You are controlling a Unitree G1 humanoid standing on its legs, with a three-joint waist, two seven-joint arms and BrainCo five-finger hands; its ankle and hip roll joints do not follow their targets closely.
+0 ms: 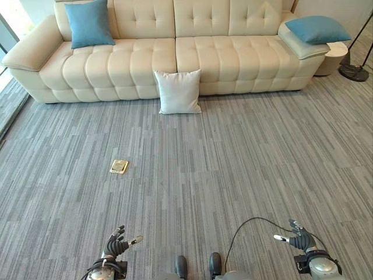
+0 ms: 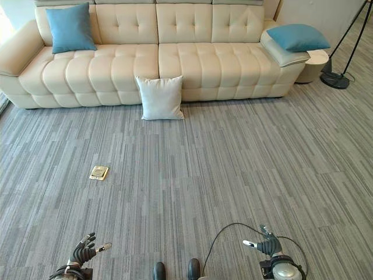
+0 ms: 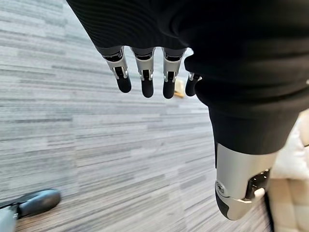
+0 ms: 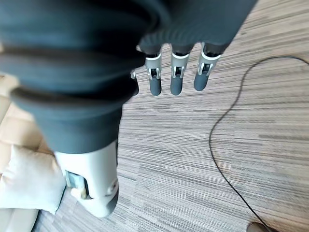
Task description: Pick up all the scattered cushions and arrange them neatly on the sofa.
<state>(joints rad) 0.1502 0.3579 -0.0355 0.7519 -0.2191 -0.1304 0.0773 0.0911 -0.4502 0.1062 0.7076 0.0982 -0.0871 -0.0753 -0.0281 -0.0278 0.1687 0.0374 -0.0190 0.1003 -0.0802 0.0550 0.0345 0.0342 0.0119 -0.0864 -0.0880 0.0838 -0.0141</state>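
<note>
The grey striped carpet (image 1: pixel 233 169) is spreading out ahead of me, and the cream sofa (image 1: pixel 145 58) is running along its far edge. A floor lamp's black base and pole (image 1: pixel 354 71) are standing at the sofa's right end, just beyond a small round side table (image 1: pixel 333 57).

Three cushions are showing. One blue cushion (image 1: pixel 88 23) is leaning upright against the backrest near the sofa's left end. A second blue cushion (image 1: pixel 317 29) is lying flat on the right armrest. The white cushion (image 1: pixel 178 91) is sitting on the carpet, propped upright against the sofa's front, roughly at the middle where the two seat sections meet. It is well apart from both my hands.

Nearer to me, to the left of centre, a small gold-coloured floor plate (image 1: pixel 119 166) is lying flat in the carpet.

My left hand (image 1: pixel 116 245) is hanging low at the near left, above the carpet, touching nothing. In the left wrist view its fingers (image 3: pixel 146 77) are pointing out straight and relaxed in a row, with the thumb (image 3: pixel 236 188) held apart.

My right hand (image 1: pixel 300 238) is hanging low at the near right, likewise above bare carpet. In the right wrist view its fingers (image 4: pixel 176 72) are extending loosely side by side, thumb (image 4: pixel 94 183) off to one side, with nothing in its grasp.
</note>
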